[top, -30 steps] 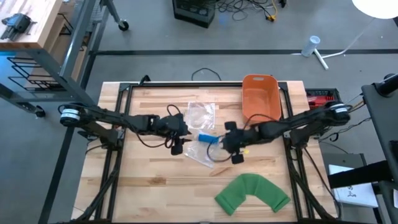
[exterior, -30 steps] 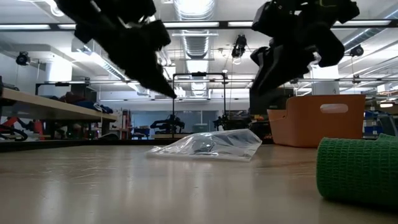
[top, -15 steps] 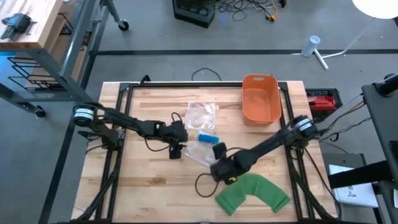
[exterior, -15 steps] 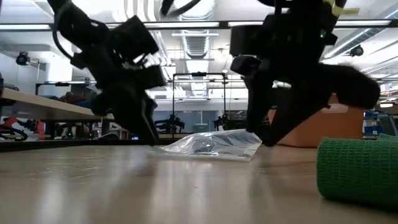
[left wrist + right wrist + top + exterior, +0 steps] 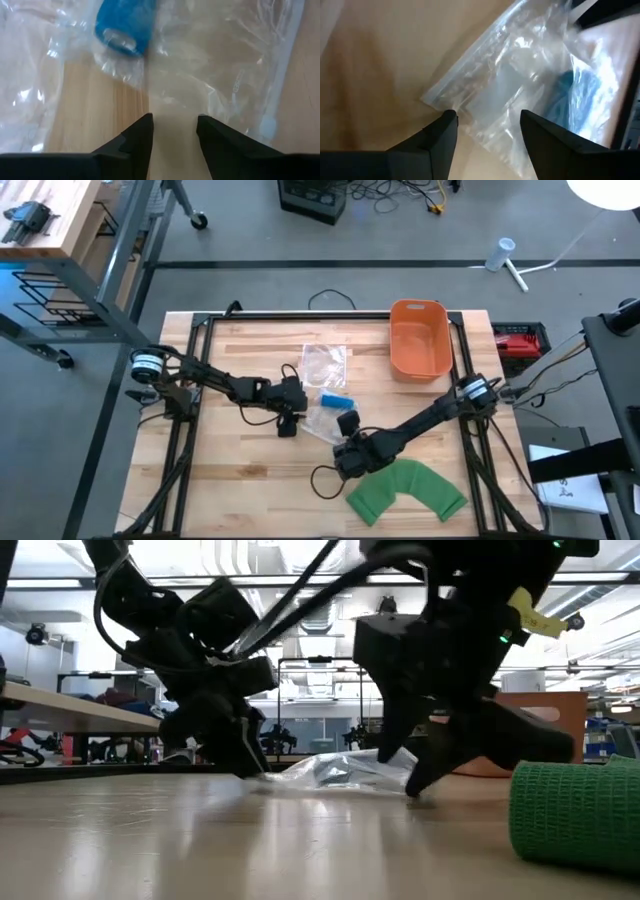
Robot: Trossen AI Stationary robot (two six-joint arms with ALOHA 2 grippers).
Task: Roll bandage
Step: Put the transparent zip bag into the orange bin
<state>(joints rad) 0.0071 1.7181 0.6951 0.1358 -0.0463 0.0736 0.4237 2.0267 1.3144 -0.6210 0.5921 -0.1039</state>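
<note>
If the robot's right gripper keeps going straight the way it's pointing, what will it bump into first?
Most likely the clear crinkly plastic bag. The right gripper, fingers open, points at the bag's near corner, which lies just ahead on the wooden table. The blue bandage roll lies farther on.

A green bandage (image 5: 406, 489) lies on the wooden table near its front edge, toward the right side, spread out flat in a broad curved band like an arch, its ends pointing down toward the table edge; in the low view its near end (image 5: 575, 810) shows a ribbed, knitted texture and looks folded or thick, though that is hard to judge. A small blue bandage roll (image 5: 334, 399) lies on its side near the table's middle, apparently inside or against a clear plastic bag (image 5: 322, 418).
</note>
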